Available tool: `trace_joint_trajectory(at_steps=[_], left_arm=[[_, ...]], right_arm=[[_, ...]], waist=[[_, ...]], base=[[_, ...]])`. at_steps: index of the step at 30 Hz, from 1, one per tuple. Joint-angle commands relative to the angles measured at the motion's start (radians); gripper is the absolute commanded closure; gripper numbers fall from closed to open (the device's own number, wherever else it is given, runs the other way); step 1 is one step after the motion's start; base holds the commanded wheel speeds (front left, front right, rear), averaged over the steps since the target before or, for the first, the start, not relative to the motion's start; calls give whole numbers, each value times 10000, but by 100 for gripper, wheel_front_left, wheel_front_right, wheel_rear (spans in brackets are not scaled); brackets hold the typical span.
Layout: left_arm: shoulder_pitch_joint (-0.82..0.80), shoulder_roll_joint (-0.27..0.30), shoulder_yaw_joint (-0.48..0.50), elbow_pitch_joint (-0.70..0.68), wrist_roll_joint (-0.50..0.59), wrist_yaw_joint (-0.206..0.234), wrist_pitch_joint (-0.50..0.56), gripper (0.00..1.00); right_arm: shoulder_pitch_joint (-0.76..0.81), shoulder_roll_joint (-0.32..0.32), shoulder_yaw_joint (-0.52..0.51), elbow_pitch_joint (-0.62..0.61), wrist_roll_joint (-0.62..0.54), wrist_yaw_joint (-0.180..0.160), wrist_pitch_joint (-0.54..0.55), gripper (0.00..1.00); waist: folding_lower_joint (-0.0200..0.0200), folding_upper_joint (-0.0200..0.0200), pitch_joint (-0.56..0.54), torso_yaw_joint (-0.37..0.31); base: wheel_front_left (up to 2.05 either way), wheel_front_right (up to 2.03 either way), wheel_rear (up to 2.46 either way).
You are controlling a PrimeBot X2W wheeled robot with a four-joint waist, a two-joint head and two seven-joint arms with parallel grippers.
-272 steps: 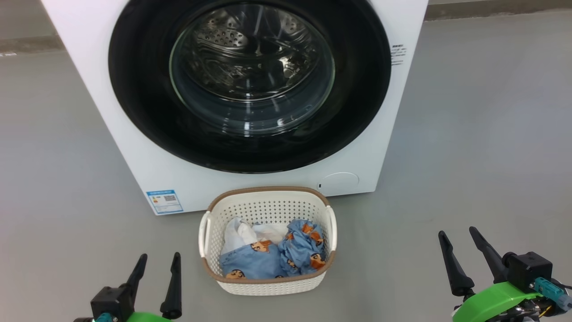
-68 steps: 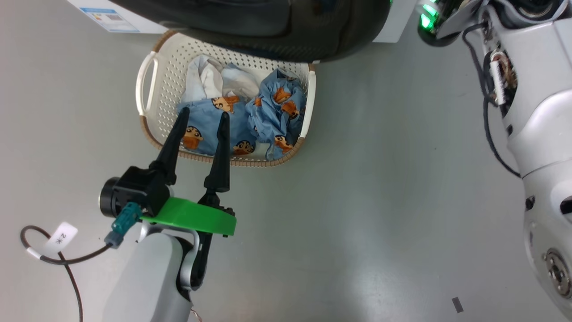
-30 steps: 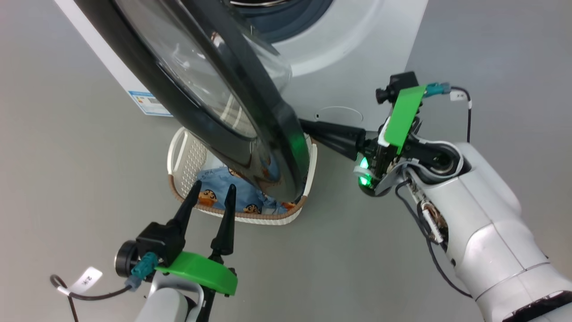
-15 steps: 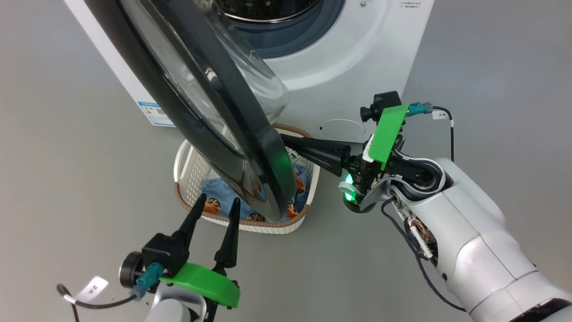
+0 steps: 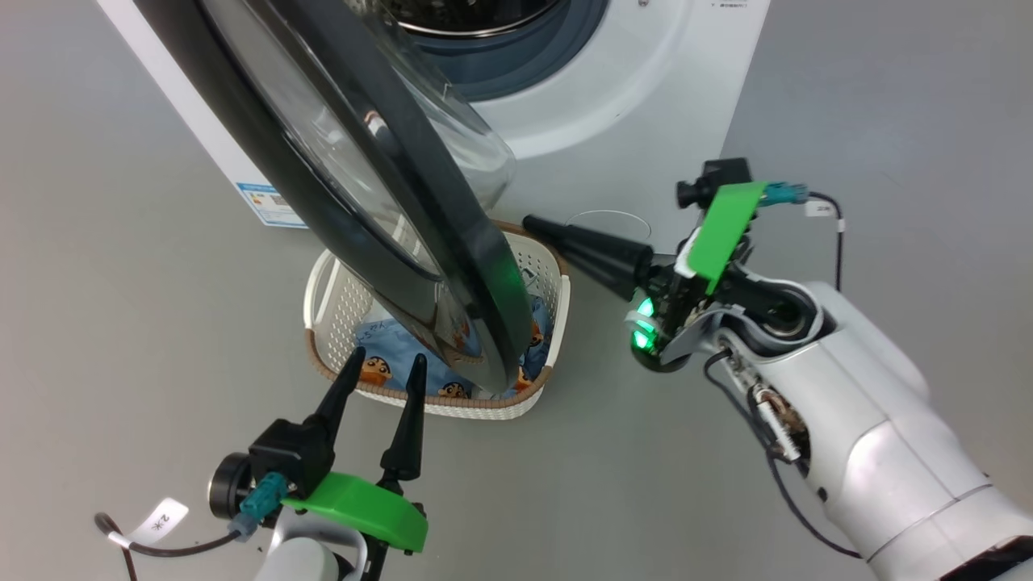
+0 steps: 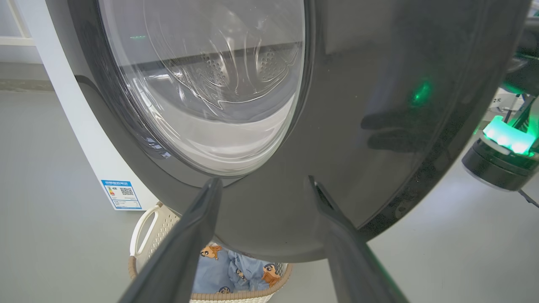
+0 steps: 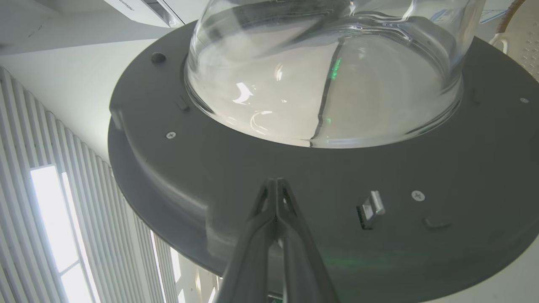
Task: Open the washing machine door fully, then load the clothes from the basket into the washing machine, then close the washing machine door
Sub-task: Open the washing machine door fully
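Door-opening under way: left gripper [image 5: 388, 355] hangs wide open and empty before the basket [image 5: 332, 303] of clothes [image 5: 378, 369]; the washing machine door [image 5: 476, 266] stands half-swung above it; right gripper [image 5: 531, 221], pinched shut on nothing, points at the door's inner face. Next, likely: push it fully open.

Pretty bare room tbh. The floor [image 5: 888, 97] is smooth pale grey with a soft sheen, same all over. Far back in the left wrist view, a darker strip [image 6: 21, 82] runs along the foot of a pale wall [image 6: 10, 52]. The right wrist view catches white slatted panelling [image 7: 97, 168] with long bright light panels [image 7: 50, 210] set into it.
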Motion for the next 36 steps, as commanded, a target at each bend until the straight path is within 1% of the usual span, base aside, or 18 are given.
trace_joint_trajectory(at_steps=[1,6,9,13,14,15,16,18,22,23,26,32,36], left_arm=[[-153,183,341,-139,136,-56,-94,0],[-151,183,381,-110,200,-71,-94,0],[-124,183,443,-103,233,-74,-94,0],[-146,183,501,-72,251,-88,-94,0],[-168,183,522,-74,249,-88,-94,0],[-178,183,552,-75,249,-88,-94,0],[-179,183,589,-76,255,-87,-94,0],[-158,183,678,-76,290,-85,-94,0],[-75,183,876,-33,397,-120,-94,0],[-75,183,876,-33,397,-120,-94,0],[-38,183,965,12,469,-173,-94,0],[30,183,1031,100,555,-250,-94,0],[75,183,1060,160,584,-294,-94,0]], right_arm=[[46,71,-16,-340,124,100,-139,100],[443,-473,-382,-1002,381,100,-750,100],[833,-876,-570,-1578,349,100,-1167,100],[1534,-1562,-745,-2588,-185,100,-1886,100],[1759,-1786,-775,-2890,-455,100,-2117,76],[2025,-1950,-833,-3171,-631,100,-2336,21],[2307,-2073,-905,-3464,-719,100,-2501,0],[2870,-2344,-986,-3964,-967,100,-2843,0],[3897,-2653,-1215,-4690,-1205,100,-3545,0],[3897,-2653,-1215,-4690,-1205,100,-3545,0],[4520,-2816,-1324,-5016,-1363,100,-3986,0],[5568,-2945,-1572,-5429,-1563,100,-4799,0],[6205,-3134,-1772,-5634,-2182,100,-5692,0]], waist=[[0,0,4,-3],[0,0,-24,-90],[0,0,-40,-175],[0,0,-40,-247],[0,0,-49,-257],[0,0,-62,-275],[0,0,-78,-298],[0,0,-119,-368],[0,0,-235,-526],[0,0,-235,-526],[0,0,-315,-623],[0,0,-463,-802],[0,0,-548,-873]], base=[[0,0,0],[0,0,0],[0,0,0],[0,0,0],[0,0,0],[0,0,0],[0,0,0],[0,0,0],[0,0,0],[0,0,0],[0,0,0],[0,0,0],[0,0,0]])
